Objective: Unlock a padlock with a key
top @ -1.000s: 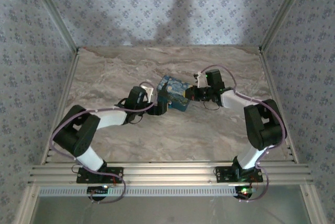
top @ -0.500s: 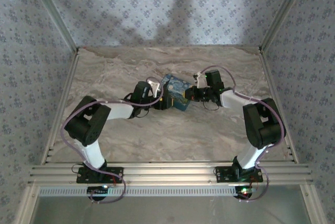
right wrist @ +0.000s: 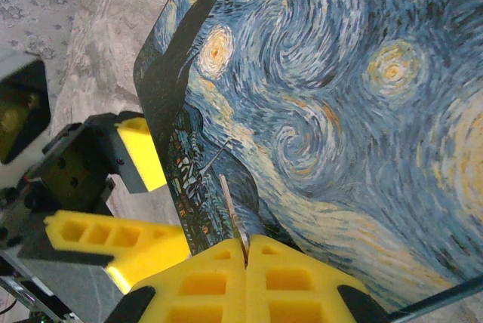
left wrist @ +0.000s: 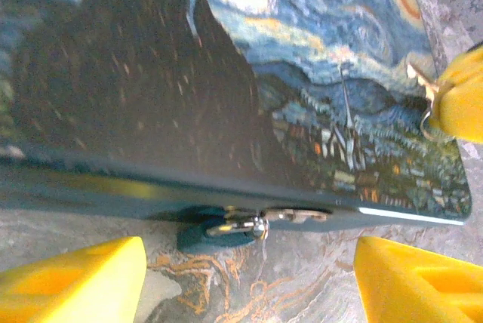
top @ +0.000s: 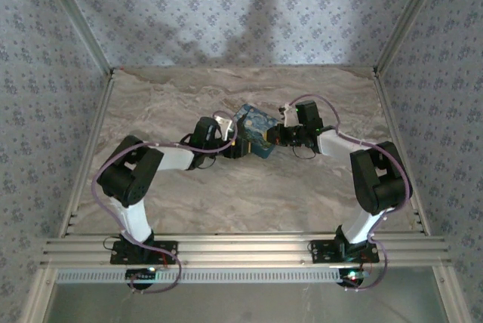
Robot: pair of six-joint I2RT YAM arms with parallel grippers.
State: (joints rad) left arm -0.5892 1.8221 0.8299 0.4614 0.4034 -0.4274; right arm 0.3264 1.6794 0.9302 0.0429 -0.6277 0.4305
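The left gripper stands wide open, its two yellow fingers set well apart and closed on nothing; their tips stop just short of the long side of the tin. The right gripper is pressed fully closed, pinching one thin silvery key whose blade juts out from between the pads and lies over the painted lid. There is one padlock: small, with a bluish body, it rests on the table against the tin's lower edge, its silvery shackle hooked at the tin's side, in line with the gap between the left fingers but beyond their tips. There is one tin, a blue box with a starry-night picture, between the two grippers; its lid is down, so its contents cannot be told.
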